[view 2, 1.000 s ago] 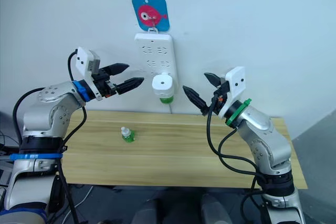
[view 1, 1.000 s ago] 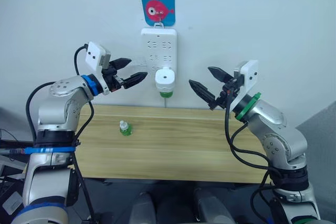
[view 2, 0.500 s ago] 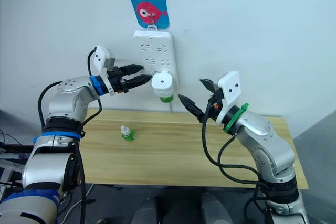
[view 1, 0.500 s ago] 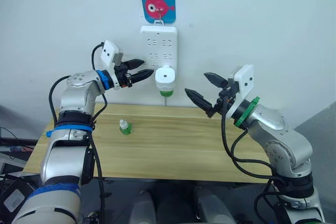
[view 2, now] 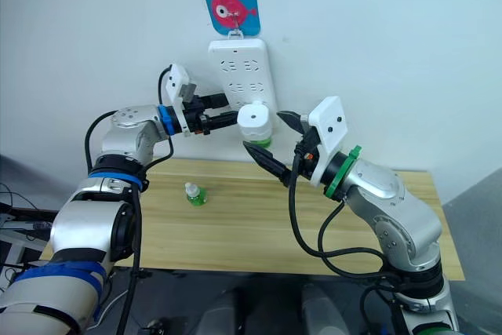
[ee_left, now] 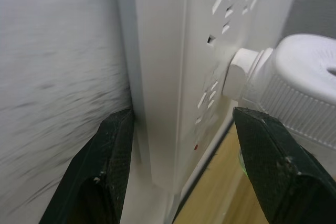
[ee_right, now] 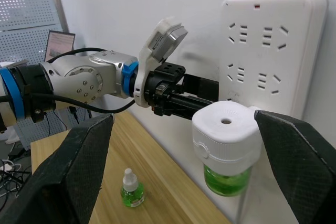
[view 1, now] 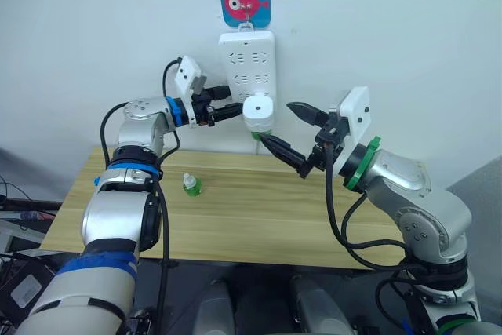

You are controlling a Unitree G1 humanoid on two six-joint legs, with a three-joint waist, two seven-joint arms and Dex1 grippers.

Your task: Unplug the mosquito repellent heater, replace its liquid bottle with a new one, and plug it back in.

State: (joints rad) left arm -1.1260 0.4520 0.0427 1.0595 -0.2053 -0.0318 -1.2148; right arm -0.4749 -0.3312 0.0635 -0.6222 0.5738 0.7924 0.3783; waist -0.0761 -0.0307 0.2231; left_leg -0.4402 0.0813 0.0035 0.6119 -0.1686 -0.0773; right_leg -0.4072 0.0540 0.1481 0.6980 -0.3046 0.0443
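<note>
- The mosquito repellent heater (view 1: 258, 108) is plugged into the lower row of the wall-hung power strip (view 1: 248, 60), its long axis vertical, vent face up, green bottle hanging below.
- Left gripper (ee_left: 178, 145): fingers spread, one on each side of the strip's edge, beside the heater.
- Right gripper (view 1: 292, 132): fingers spread, near the heater, not touching.
- A spare bottle (view 1: 190, 186) stands upright on the tabletop (view 1: 259, 217).
</note>
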